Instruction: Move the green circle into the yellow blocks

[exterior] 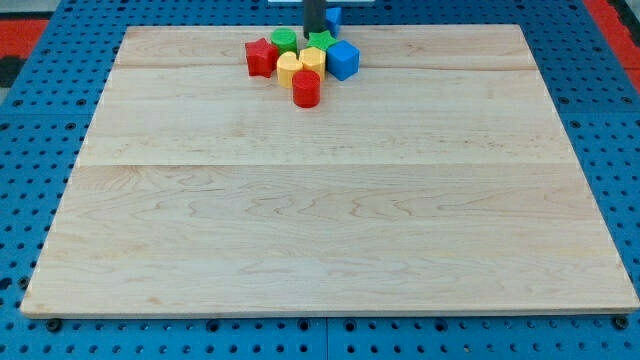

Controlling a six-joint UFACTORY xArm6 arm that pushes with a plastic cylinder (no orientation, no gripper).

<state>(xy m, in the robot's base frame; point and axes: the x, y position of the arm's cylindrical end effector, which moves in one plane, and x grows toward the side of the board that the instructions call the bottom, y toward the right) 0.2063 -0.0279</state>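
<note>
Gripper none, only my tip (313,36) | rod upright | touching green star (320,41) | beside green circle (284,41)

The green circle (284,40), a short upright cylinder, sits near the board's top edge, touching the two yellow blocks just below it: a yellow block (288,69) toward the view's left and a yellow hexagonal block (312,59) beside it.
</note>
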